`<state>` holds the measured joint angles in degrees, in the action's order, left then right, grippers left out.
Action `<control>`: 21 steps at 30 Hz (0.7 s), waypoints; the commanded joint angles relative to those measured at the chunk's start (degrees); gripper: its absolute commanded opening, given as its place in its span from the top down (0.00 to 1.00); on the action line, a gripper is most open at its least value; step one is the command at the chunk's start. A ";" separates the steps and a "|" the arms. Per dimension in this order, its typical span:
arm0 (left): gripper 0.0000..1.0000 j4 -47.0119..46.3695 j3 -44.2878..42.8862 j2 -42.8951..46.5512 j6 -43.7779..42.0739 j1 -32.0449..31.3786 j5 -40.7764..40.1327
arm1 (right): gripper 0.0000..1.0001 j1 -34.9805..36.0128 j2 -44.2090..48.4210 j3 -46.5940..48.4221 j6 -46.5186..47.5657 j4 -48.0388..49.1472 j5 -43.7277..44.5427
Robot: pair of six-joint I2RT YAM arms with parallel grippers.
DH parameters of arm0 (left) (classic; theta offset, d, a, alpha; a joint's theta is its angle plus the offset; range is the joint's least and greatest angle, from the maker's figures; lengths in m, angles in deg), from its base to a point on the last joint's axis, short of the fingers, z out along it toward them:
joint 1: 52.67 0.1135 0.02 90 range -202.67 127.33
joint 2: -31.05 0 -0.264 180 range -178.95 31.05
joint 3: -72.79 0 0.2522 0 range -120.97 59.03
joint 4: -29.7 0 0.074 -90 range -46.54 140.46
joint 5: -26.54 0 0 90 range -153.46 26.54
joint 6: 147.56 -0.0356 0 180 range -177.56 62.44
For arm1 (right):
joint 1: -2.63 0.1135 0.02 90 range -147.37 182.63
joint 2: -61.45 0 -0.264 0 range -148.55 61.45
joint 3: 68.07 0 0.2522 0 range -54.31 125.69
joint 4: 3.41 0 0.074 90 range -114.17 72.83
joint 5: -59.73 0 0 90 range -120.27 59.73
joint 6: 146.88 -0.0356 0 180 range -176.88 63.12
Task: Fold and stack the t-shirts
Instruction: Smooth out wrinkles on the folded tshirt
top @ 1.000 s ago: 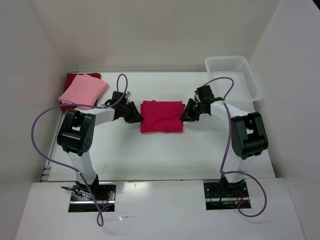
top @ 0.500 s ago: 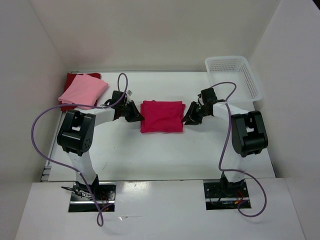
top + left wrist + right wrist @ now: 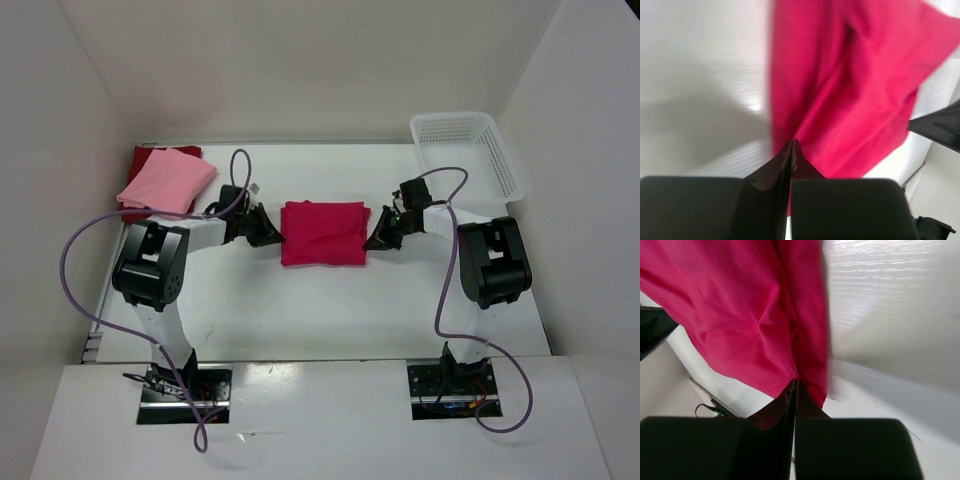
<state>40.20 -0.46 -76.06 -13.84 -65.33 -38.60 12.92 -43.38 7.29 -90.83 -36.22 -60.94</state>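
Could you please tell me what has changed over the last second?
Both claws closed: the left claw on the left edge of the crimson t-shirt, the right claw on its right edge, apparently pinching cloth. The crimson t-shirt, pink t-shirt, dark red t-shirt and basket stayed put.

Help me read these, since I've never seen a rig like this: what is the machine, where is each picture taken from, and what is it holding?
Two robot arms stand at the near edge of a white table. The wide picture looks down from above and behind them. The other two come from a camera on each wrist, looking along its own claw. On the table lie a folded crimson shirt in the middle, a pink shirt on top of a dark red shirt at the far left, and a white basket at the far right. The left claw and right claw are both shut, each seemingly pinching one side edge of the crimson shirt.
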 commanded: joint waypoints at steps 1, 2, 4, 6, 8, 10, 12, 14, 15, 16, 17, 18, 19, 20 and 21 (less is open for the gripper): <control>1.00 -2.09 3.32 1.38 -0.57 3.08 1.15 | 1.00 -0.35 1.03 0.89 0.82 1.73 2.54; 1.00 -2.62 3.84 1.38 -0.57 4.22 1.15 | 1.00 -0.35 1.04 0.19 0.82 1.21 2.55; 1.00 -2.62 4.99 1.99 -0.57 5.01 1.15 | 1.00 -0.35 1.04 -0.34 0.82 1.21 2.55; 1.00 -2.62 5.51 2.52 -0.05 5.55 1.15 | 1.00 -0.35 1.04 -0.34 0.82 1.21 2.55; 1.00 -2.62 5.52 2.52 -0.04 5.55 1.15 | 1.00 -0.35 1.04 -0.87 0.82 1.21 2.55; 0.97 -3.14 5.52 2.52 0.48 5.55 2.47 | 0.98 -0.35 1.04 -0.87 0.82 1.21 1.94; 0.75 -2.54 4.99 3.83 0.48 5.55 2.47 | 0.87 -0.35 1.04 -0.09 0.82 0.68 1.32; 0.59 -1.84 4.47 6.73 0.48 5.55 1.78 | 0.77 -0.35 2.52 0.79 0.82 -0.19 1.32; 0.56 -1.31 3.68 7.78 0.48 5.55 1.25 | 0.70 -0.35 2.53 2.19 0.82 -0.20 1.32; 0.55 -1.30 3.15 9.71 -0.04 5.55 0.11 | 0.68 -0.35 3.32 2.99 0.82 -1.07 1.32; 0.53 -0.61 2.62 10.51 -0.04 5.55 -0.60 | 0.68 -0.35 3.32 3.78 0.82 -1.08 1.84; 0.53 -0.60 1.92 11.04 -0.04 5.55 -1.30 | 0.66 -0.35 3.32 5.44 0.82 -1.69 1.85; 0.53 -0.60 -0.09 11.05 -0.57 5.55 -2.44 | 0.66 -0.35 3.32 6.33 0.82 -1.69 2.37; 0.52 -0.60 -1.41 10.52 -0.57 5.55 -2.45 | 0.66 -0.35 3.32 7.21 0.82 -1.69 2.38; 0.51 0.18 -3.08 9.56 -0.57 5.55 -2.45 | 0.67 -0.35 1.58 9.65 0.82 -1.69 2.38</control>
<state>41.14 1.27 -67.12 -12.66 -60.20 -39.16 12.87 -43.14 10.83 -90.61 -38.21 -59.32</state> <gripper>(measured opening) 0.485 0.334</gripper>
